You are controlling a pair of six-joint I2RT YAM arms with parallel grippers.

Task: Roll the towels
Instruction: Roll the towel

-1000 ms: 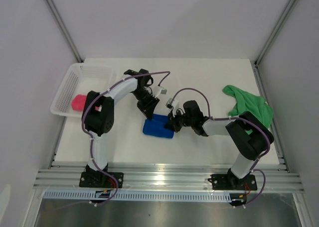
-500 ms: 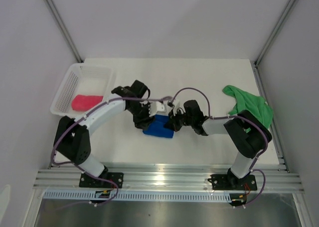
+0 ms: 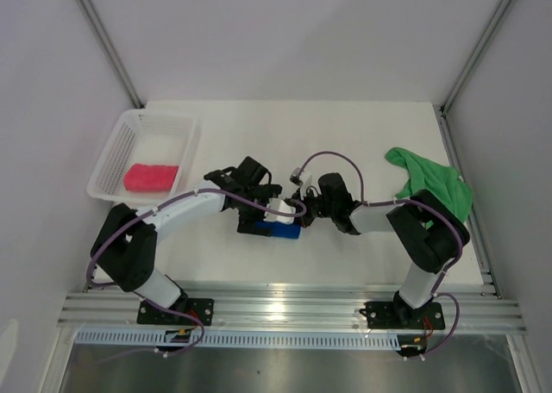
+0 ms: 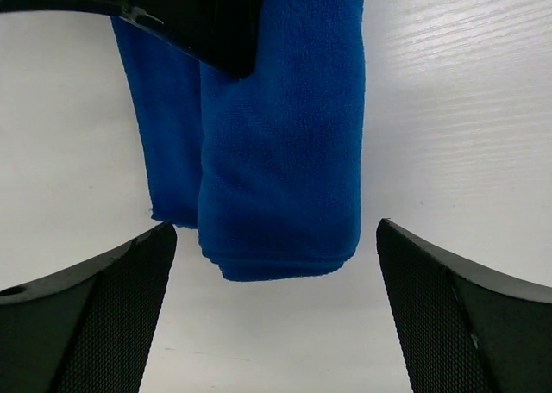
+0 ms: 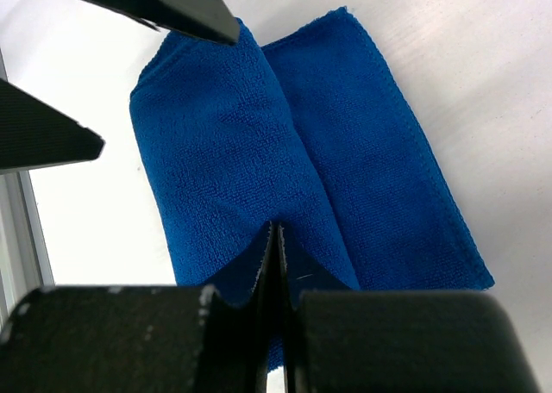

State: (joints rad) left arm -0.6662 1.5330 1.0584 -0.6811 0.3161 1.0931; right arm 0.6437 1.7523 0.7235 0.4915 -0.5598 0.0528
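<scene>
A royal blue towel lies folded into a thick strip at the table's middle. My left gripper hovers at its one end, open wide, with its fingers either side of that end and not touching it. At the other end my right gripper is shut, its tips pinched into the crease of the blue towel. A pink-red towel lies in the white basket. A green towel sits crumpled at the right edge.
The basket stands at the table's back left corner. Both forearms and their purple cables cross over the table's middle, close together above the blue towel. The left gripper's fingers show at the top left of the right wrist view.
My left arm has swung from behind the blue towel to its left end, and its jaws have opened wide. The right gripper has stayed put and shut.
</scene>
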